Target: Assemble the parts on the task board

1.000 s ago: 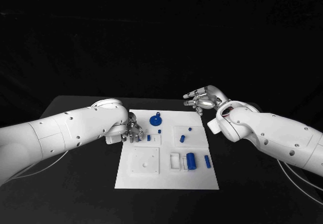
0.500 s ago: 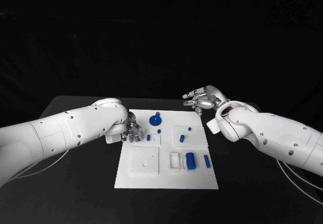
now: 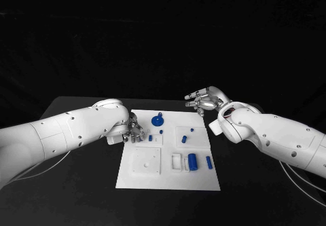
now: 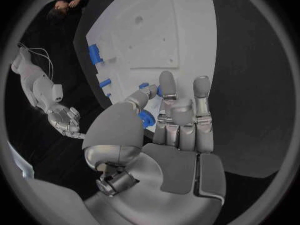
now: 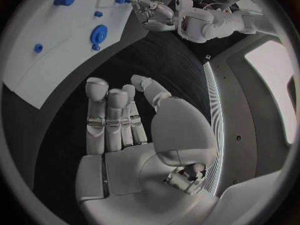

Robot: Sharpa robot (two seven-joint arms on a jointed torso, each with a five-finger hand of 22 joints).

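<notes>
Unchanged since earlier: left hand (image 3: 132,135) rests at the task board (image 3: 170,181) edge, fingers closed; right hand (image 3: 204,100) likewise closed.

White task board (image 3: 170,181) on black table (image 3: 81,188). Blue parts: round disc (image 3: 157,122), larger cylinder (image 3: 192,161), slim peg (image 3: 209,163), small peg (image 3: 184,139). Silver left hand (image 3: 131,135) and silver right hand (image 3: 202,100), with grey palm pads, on white arms.
</notes>
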